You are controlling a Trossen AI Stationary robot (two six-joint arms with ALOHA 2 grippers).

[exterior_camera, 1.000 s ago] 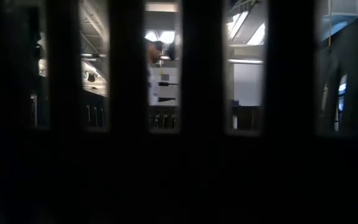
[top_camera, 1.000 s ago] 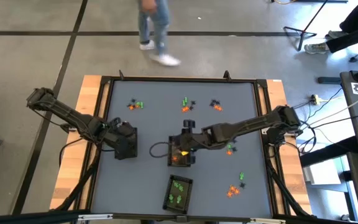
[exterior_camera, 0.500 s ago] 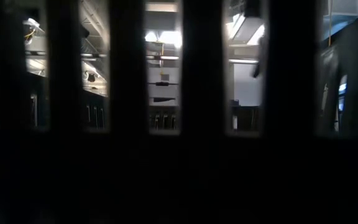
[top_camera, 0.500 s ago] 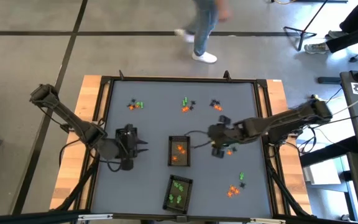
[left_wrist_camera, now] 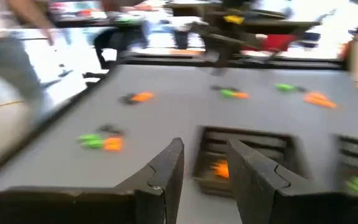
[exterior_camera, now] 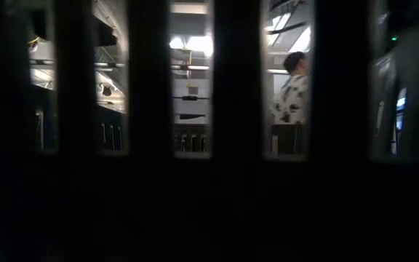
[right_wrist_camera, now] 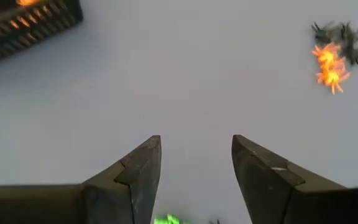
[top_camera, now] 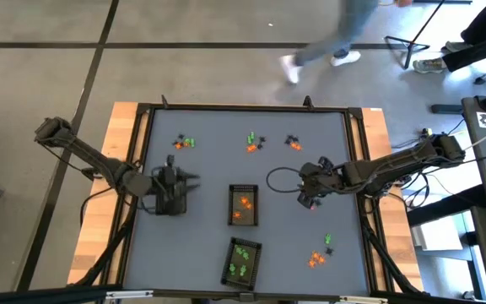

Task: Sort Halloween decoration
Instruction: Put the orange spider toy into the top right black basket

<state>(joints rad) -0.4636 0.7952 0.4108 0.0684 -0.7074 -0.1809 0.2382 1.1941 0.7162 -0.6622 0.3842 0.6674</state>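
We see tiny spiky plastic trinkets [top_camera: 251, 143], orange, green and black, lying in little heaps on the smooth grey table [top_camera: 209, 169], most near its far edge and right side. In the middle, a dark slatted tray [top_camera: 243, 205] holds orange ones, and another tray [top_camera: 242, 261] by the near edge holds green ones. The right gripper [right_wrist_camera: 196, 163] hangs low over bare table right of the middle tray, its flat dark fingers spread and holding nothing; the left gripper [left_wrist_camera: 205, 163] is on the move left of that tray, fingers parted and empty too.
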